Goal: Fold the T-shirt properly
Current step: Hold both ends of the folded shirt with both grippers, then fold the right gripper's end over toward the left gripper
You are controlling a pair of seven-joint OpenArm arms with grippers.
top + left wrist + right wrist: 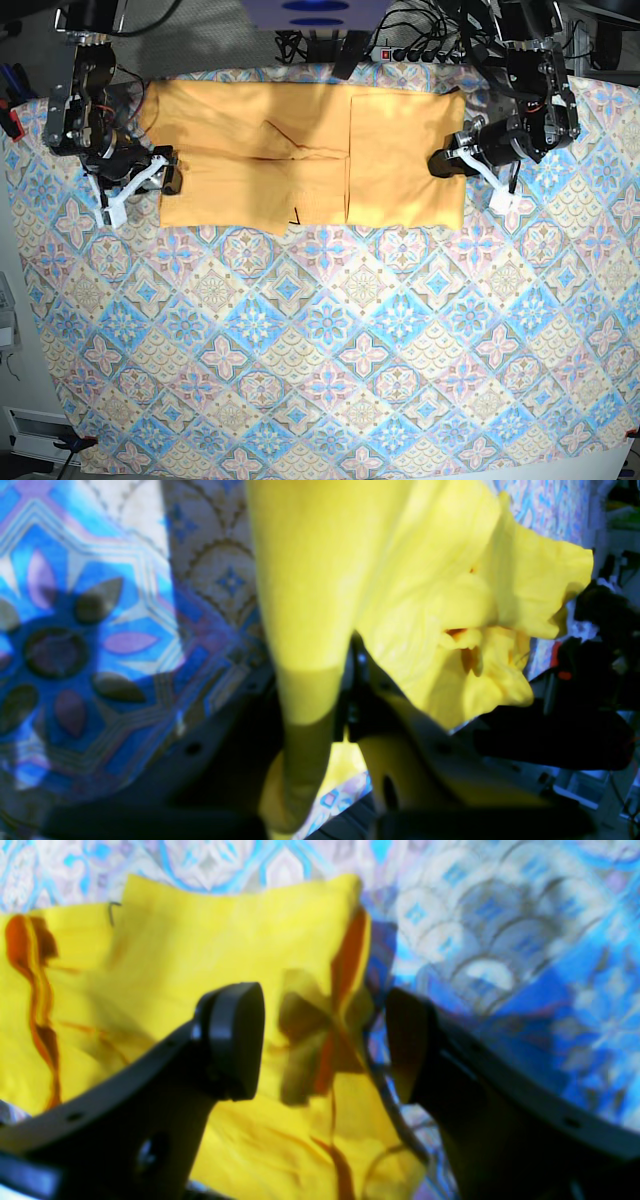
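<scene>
Plain yellow-orange cotton T-shirt on patterned tablecloth, part-folded. Black L gripper pinching shirt edge; black R gripper wide, at shirt's other end. Step: folding, prob. Next: R grips edge.

The T-shirt shows as plain orange-tan in the base view, a flat unprinted colour; in the left wrist view it turns lemon yellow, and in the right wrist view golden yellow, with deep orange inside the folds at ten o'clock and near the centre.

The tablecloth carries a patchwork of pale blue, pink, cream and white tiles with star, lattice and scalloped motifs. In the left wrist view, its nine o'clock side shows a vivid blue medallion with mauve and brown-grey petals around a dark-ringed disc, and a beige scalloped panel toward eleven o'clock.

Both grippers, left and right, are black.
</scene>
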